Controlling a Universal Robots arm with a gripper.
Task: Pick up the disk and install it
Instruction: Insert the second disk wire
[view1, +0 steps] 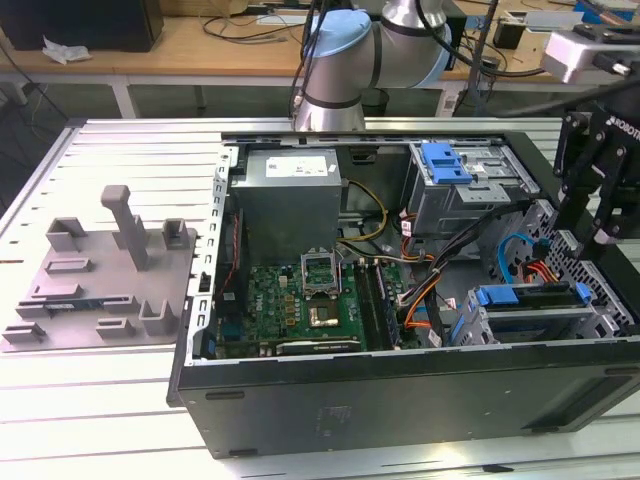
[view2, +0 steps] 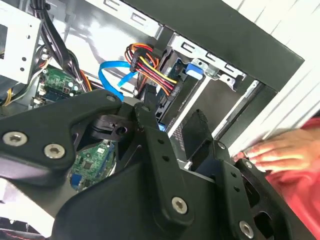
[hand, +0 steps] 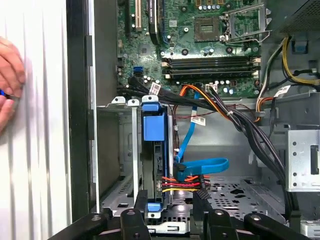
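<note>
The disk (view1: 530, 297), with its blue carrier bracket, sits edge-up in the grey drive cage (view1: 520, 325) at the case's front corner on the exterior view's right. In the first wrist view the disk (hand: 152, 150) stands in the cage slot. A red, yellow and black power plug (hand: 182, 182) and a blue data cable (hand: 200, 165) meet at its end. My gripper (view1: 600, 232) hangs just above the case's edge beside the cage. It is open and holds nothing. Its black fingertips (hand: 141, 215) straddle the disk's end from above without touching it.
A person's hand (hand: 7, 75) rests on the ribbed table just outside the case wall, also seen in the second wrist view (view2: 280, 150). Inside the case are the motherboard (view1: 300, 300), a grey power-supply box (view1: 290, 195), a cable bundle (hand: 240, 120) and an upper cage with a blue latch (view1: 445, 160).
</note>
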